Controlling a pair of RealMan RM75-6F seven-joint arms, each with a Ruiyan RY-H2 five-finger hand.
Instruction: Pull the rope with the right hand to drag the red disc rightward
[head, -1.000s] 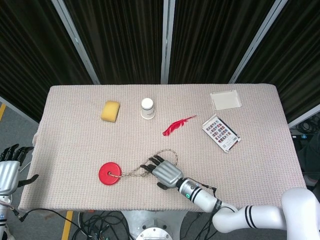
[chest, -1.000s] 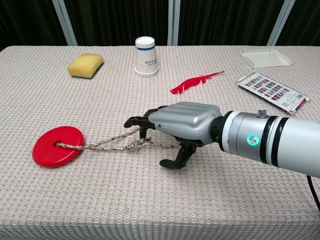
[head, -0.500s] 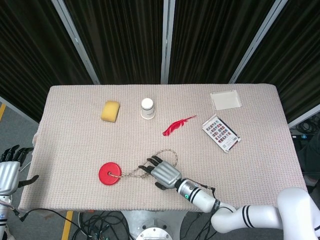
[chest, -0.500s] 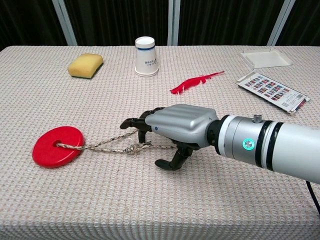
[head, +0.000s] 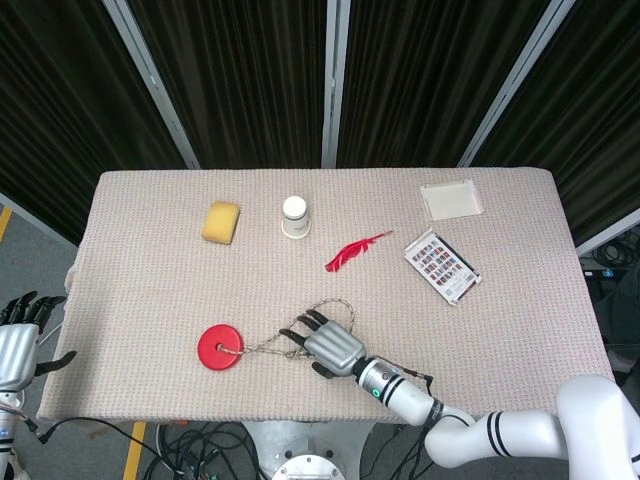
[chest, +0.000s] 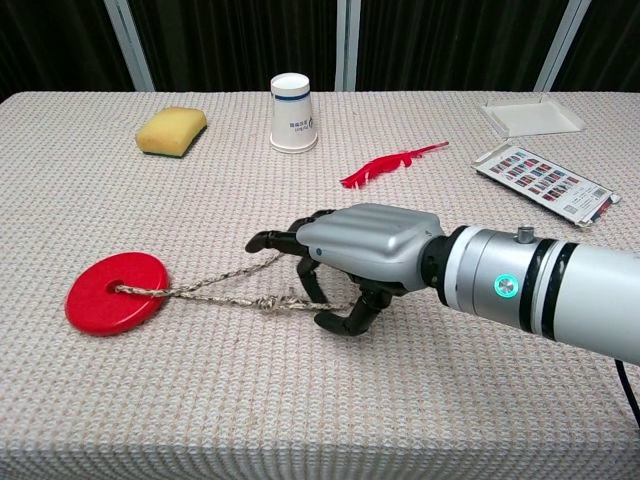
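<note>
Compared with the frames half a second and one second earlier, the right robot hand (chest: 365, 255) has curled its fingers further down onto the rope (chest: 215, 290), and the rope's knot has shifted slightly toward the hand while the near strand lies straighter; the red disc (chest: 115, 293) has moved little, if at all. Proceeding from largest to smallest: the tabletop (head: 500, 330) carries every item on a textured cloth, which probably adds drag when the disc slides. The right forearm reaches in low from the right edge, nearly level with the surface, an approach that lines the pull up with the rightward direction the task demands. The right robot hand sits palm-down over the free end of the rope loop, fingers hooked down around the strands and thumb tucked beneath; whether the rope is firmly clamped or merely trapped under the fingertips cannot be told from either view. The left robot hand (head: 18, 345) hangs off the left edge of the tabletop with fingers spread, holding nothing, clear of the work. The red disc lies flat in the front-left area, well left of the right robot hand, with the rope threaded through its centre hole so that tension acts at the middle. The rope runs as two strands from the hole to the hand, joined by a knot between them. Sponge (head: 221, 222), packet (head: 442, 265), white tray (head: 451, 199), paper cup (head: 295, 216) and red feather (head: 355, 252) lie farther back, away from the drag path.
</note>
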